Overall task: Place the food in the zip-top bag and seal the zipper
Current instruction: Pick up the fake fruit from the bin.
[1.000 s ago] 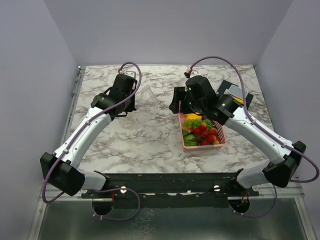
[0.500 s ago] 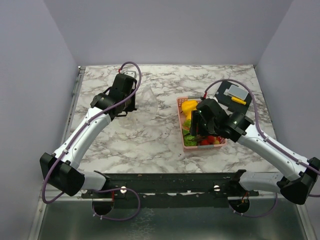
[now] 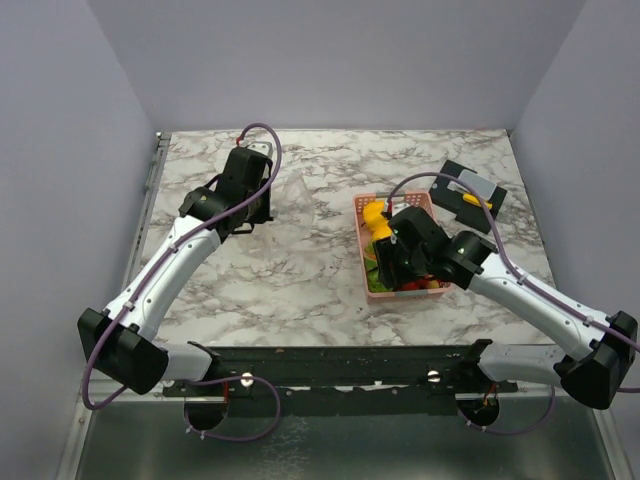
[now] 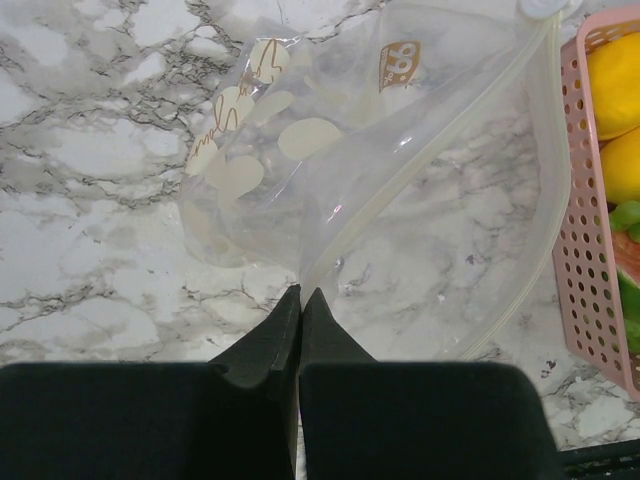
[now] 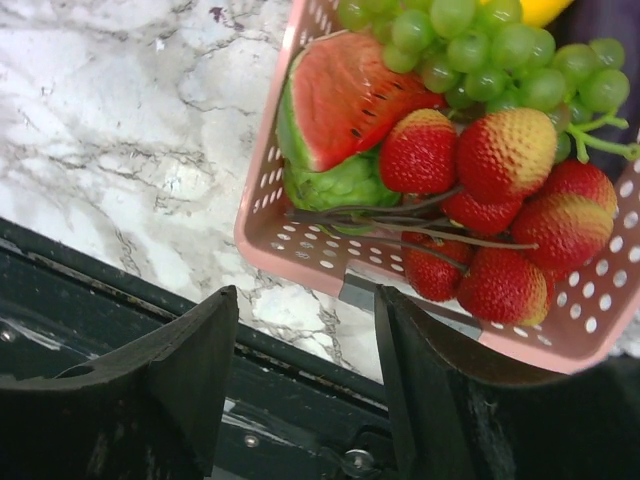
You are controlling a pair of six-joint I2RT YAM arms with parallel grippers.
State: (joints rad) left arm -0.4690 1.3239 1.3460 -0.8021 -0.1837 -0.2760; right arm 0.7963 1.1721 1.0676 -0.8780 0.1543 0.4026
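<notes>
Left gripper [image 4: 301, 300] is pinching the bag [image 4: 330, 190] at its mouth edge, jaws clamped. The bag is hanging from the left gripper just left of the basket [image 4: 585, 250], mouth gaping toward it. Right gripper [image 5: 305, 305] is hovering spread and empty over the basket's near wall. Food [image 5: 505, 150] is sitting just ahead of its fingers, so the right arm is nearer. Left wrist view is showing the bag's opening; the top view is barely showing the bag.

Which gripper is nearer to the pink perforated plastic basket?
Right. The right gripper hangs open over the pink basket at its near edge; the left gripper, shut on the clear plastic zip-top bag, is left of it.
</notes>
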